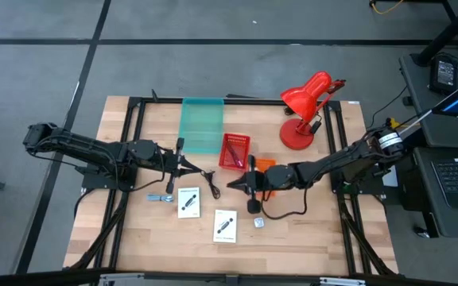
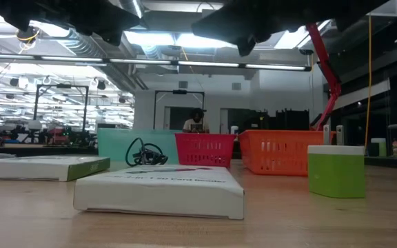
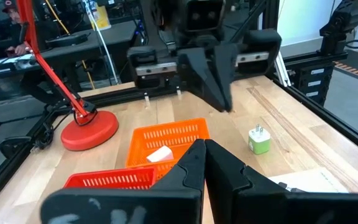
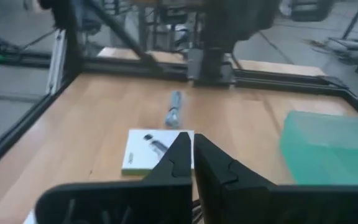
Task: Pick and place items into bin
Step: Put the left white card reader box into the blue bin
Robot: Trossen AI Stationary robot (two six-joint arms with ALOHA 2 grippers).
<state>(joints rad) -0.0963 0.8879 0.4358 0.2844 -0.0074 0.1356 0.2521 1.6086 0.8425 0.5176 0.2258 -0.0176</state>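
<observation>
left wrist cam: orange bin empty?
No. The left wrist view shows a white piece lying inside the orange bin.

The table [image 1: 293, 238] is topped with pale wood planks, smooth and matt, framed by black metal rails [image 1: 133, 159]. The red basket [image 1: 234, 151] and orange basket [image 3: 166, 140] are moulded from slotted plastic. The teal bin [image 1: 202, 123] is made of translucent plastic. The white boxes [image 1: 188, 202] are seemingly matt cardboard. The lamp [image 1: 308, 95] is finished in glossy red
</observation>
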